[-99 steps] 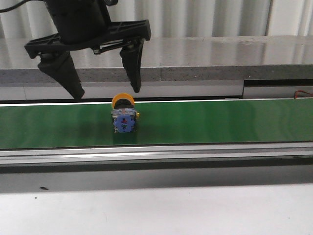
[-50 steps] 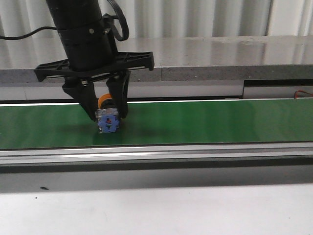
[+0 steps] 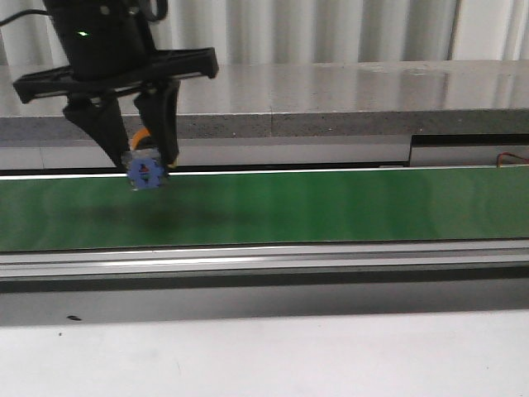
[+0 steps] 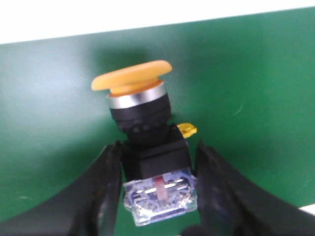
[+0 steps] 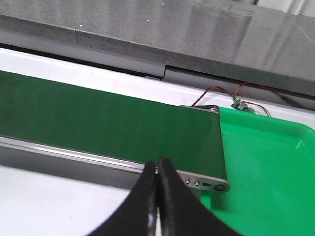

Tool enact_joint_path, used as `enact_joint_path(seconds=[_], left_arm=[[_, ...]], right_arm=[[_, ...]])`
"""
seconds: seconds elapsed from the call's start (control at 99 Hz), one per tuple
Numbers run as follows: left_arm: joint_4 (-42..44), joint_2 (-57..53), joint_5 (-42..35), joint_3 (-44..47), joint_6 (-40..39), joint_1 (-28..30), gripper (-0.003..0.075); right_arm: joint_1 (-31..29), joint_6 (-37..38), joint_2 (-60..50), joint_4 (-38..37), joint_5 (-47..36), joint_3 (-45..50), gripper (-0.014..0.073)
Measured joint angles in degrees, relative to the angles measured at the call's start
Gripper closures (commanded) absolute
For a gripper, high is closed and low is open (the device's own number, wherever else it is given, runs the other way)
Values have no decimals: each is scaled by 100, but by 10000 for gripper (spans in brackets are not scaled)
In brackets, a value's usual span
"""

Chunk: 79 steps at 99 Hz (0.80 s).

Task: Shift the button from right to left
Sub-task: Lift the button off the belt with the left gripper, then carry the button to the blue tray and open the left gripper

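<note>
A green conveyor belt runs across between a white tabletop in front and a grey speckled stone ledge behind, backed by a pale corrugated wall.

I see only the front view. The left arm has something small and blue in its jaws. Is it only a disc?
Observer: No. The left wrist view shows the button as a whole push-button: yellow-orange mushroom cap, black body, clear bluish block.
Operator: Where do the jaws hold it?
Observer: On both sides of the lower black body and that block.
Operator: And the right gripper?
Observer: The right gripper is shut and holds nothing, near the belt's end beside a green tray.
</note>
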Motion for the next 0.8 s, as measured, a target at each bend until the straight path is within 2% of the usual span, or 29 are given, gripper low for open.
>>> enact_joint_path(seconds=[0.505, 0.798], left_arm=[[255, -417, 1061, 0, 1599, 2021, 650], [267, -417, 1175, 23, 2707, 3153, 650]], right_arm=[[0, 0, 0, 0, 0, 0, 662], [0, 0, 0, 0, 0, 0, 662]])
